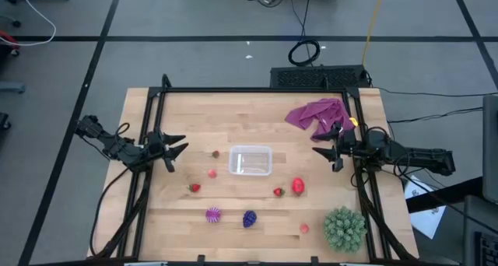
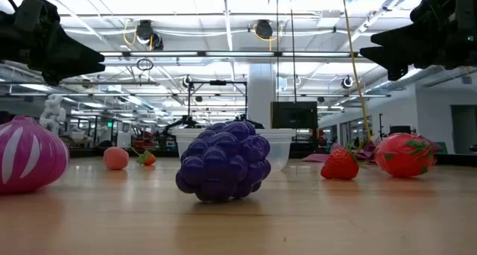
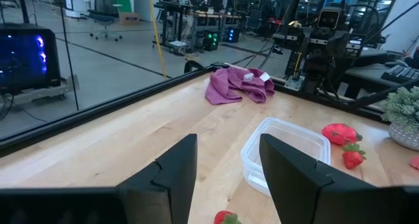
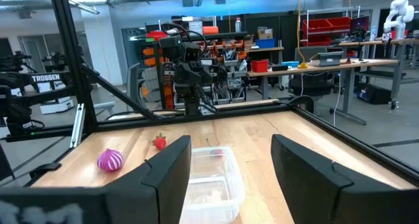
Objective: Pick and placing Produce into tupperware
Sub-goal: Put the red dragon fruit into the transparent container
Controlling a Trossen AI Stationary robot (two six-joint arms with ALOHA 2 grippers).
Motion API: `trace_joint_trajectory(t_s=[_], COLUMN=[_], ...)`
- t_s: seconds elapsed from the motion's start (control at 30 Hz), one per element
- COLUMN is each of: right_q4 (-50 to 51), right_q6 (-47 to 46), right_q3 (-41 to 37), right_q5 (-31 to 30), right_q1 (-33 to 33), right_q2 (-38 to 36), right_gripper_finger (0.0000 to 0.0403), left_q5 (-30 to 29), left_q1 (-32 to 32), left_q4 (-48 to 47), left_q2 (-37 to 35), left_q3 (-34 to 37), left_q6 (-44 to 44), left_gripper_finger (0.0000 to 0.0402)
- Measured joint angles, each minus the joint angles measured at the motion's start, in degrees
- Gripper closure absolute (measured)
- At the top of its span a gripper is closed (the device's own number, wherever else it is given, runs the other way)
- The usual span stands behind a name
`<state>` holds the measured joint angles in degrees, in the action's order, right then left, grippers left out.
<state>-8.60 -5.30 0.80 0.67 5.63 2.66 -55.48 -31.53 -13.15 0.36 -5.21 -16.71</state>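
Note:
The clear tupperware (image 1: 250, 160) stands open at the table's middle and looks empty. The produce lies around it on the wood: a red strawberry (image 1: 194, 187), a pink bit (image 1: 212, 173), a small strawberry (image 1: 278, 192), a bigger red fruit (image 1: 298, 186), a striped magenta piece (image 1: 213, 215), a purple grape cluster (image 1: 249, 218) and a pink bit (image 1: 304, 228). My left gripper (image 1: 180, 147) hangs open above the table left of the box. My right gripper (image 1: 317, 147) hangs open right of it. Both are empty and point at the box (image 3: 285, 152) (image 4: 209, 181).
A purple-magenta cloth (image 1: 317, 115) lies crumpled at the far right. A big green potted plant (image 1: 344, 228) sits at the near right corner. A black frame (image 1: 249, 90) borders the table's far, left and right sides.

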Motion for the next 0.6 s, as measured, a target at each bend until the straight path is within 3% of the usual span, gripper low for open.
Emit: trace_joint_trajectory(t_s=[0.3, 0.6], right_q4=[-6.8, -12.8], right_q6=[-0.3, -7.3], right_q3=[0.0, 0.0], right_q5=[0.0, 0.0], right_q1=[0.0, 0.0], right_q2=[0.0, 0.0], right_gripper_finger=[0.0199, 0.0199], left_q5=[-0.4, -0.6], left_q1=[0.0, 0.0], left_q4=[0.1, 4.8], left_q2=[0.0, 0.0], left_q3=[0.0, 0.0], left_q6=[0.0, 1.0], left_gripper_finger=[0.0231, 0.0231])
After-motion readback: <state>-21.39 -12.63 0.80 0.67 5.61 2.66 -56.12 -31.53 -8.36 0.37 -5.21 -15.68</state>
